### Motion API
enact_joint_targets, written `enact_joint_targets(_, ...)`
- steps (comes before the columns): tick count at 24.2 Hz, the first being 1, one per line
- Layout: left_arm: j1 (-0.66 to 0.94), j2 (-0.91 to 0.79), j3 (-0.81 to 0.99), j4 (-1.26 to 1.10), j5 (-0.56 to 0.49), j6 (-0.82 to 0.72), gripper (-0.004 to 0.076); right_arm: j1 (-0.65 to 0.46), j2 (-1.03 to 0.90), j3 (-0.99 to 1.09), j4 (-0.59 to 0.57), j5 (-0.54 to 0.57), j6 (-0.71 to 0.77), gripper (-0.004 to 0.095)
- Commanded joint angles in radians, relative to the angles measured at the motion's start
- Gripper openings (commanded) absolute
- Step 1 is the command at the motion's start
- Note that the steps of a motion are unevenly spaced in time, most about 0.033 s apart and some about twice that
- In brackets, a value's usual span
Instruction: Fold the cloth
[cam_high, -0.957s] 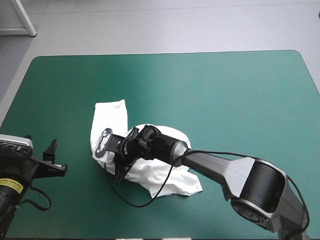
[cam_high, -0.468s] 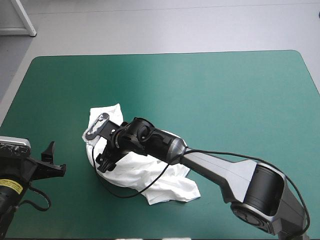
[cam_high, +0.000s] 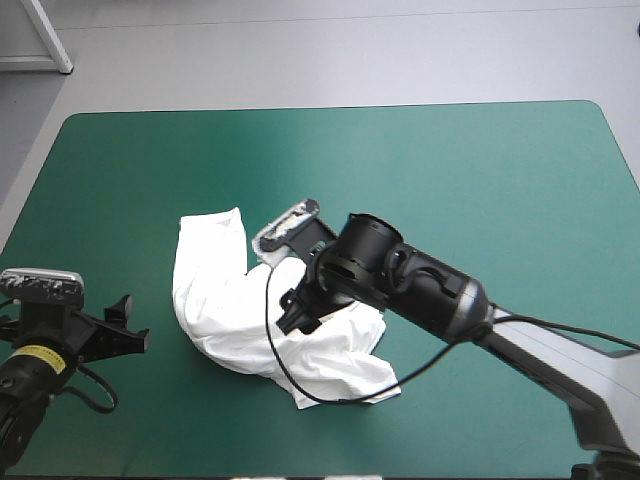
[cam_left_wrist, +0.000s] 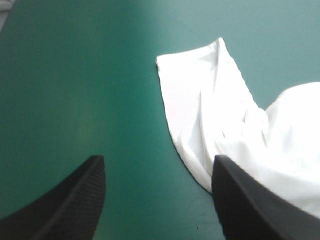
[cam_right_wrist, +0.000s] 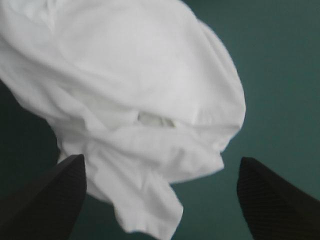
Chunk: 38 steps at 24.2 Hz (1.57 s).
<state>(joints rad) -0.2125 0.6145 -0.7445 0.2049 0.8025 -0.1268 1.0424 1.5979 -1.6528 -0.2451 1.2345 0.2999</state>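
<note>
The white T-shirt (cam_high: 215, 290) lies as a crumpled heap left of the table's middle, one narrow part reaching toward the far edge. Over its middle hangs my right gripper (cam_high: 298, 312), open and holding nothing. In the right wrist view the fingers stand wide apart around the gripper (cam_right_wrist: 160, 200), with the bunched T-shirt (cam_right_wrist: 130, 85) ahead and below. My left gripper (cam_high: 125, 325) hovers near the table's left front, open, a short way from the heap. The left wrist view shows its gripper (cam_left_wrist: 157, 200) over bare cover, the T-shirt (cam_left_wrist: 230, 135) ahead and to one side.
Bare teal-green cover (cam_high: 470, 190) stretches across the far and right parts of the table. The right arm (cam_high: 520, 340) crosses the front right of the table above the cover.
My right gripper carried a fold of the T-shirt leftward, then opened, let it go and drew back to the right. The heap now lies spread further left. The left gripper shifted slightly.
</note>
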Motion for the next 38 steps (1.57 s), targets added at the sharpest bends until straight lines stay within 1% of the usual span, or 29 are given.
enact_joint_targets(1,0.0,0.116,-0.074,-0.017,-0.06,-0.002,0.0457,-0.008,-0.162,0.173,-0.006,-0.016,0.089,0.0758)
enact_joint_targets(6,0.001,0.359,-0.24,-0.031,-0.053,0.004,0.0457,-0.008,-0.328,0.441,0.047,-0.016,0.183,0.0757)
enact_joint_targets(10,0.001,0.566,-0.41,-0.051,-0.002,0.019,0.0457,-0.008,-0.434,0.579,0.095,-0.016,0.224,0.0758)
enact_joint_targets(14,0.023,0.717,-0.529,-0.096,0.023,0.045,0.0457,-0.008,-0.518,0.662,0.145,-0.016,0.242,0.0757)
enact_joint_targets(18,0.108,0.828,-0.557,-0.258,-0.014,0.149,0.0457,-0.008,-0.582,0.706,0.167,-0.016,0.246,0.0753)
enact_joint_targets(23,0.222,0.959,-0.557,-0.321,-0.081,0.17,0.0457,-0.008,-0.611,0.712,0.152,-0.016,0.247,0.0737)
enact_joint_targets(25,0.222,1.023,-0.557,-0.321,-0.094,0.178,0.0457,-0.008,-0.611,0.712,0.13,-0.016,0.243,0.0737)
enact_joint_targets(28,0.217,1.127,-0.557,-0.326,-0.156,0.193,0.0457,-0.008,-0.611,0.712,0.095,-0.016,0.243,0.0737)
enact_joint_targets(30,0.209,1.16,-0.557,-0.34,-0.192,0.202,0.0457,-0.008,-0.608,0.712,0.095,-0.016,0.236,0.0737)
enact_joint_targets(31,0.205,1.181,-0.568,-0.382,-0.193,0.244,0.0457,-0.008,-0.598,0.712,0.107,-0.016,0.224,0.0737)
enact_joint_targets(32,0.2,1.192,-0.586,-0.402,-0.175,0.272,0.0453,-0.008,-0.585,0.712,0.115,-0.016,0.202,0.0737)
enact_joint_targets(34,0.183,1.249,-0.668,-0.394,-0.031,0.294,0.0418,-0.008,-0.539,0.712,0.14,-0.016,0.148,0.0737)
enact_joint_targets(35,0.181,1.287,-0.729,-0.38,0.055,0.294,0.0382,-0.008,-0.506,0.712,0.147,-0.023,0.114,0.0737)
enact_joint_targets(36,0.181,1.326,-0.772,-0.362,0.118,0.28,0.0347,-0.008,-0.489,0.712,0.151,-0.036,0.1,0.0737)
enact_joint_targets(37,0.181,1.37,-0.818,-0.342,0.194,0.252,0.0279,-0.008,-0.464,0.712,0.167,-0.058,0.077,0.0737)
enact_joint_targets(38,0.181,1.393,-0.835,-0.337,0.212,0.254,0.0237,-0.008,-0.451,0.712,0.169,-0.079,0.067,0.0737)
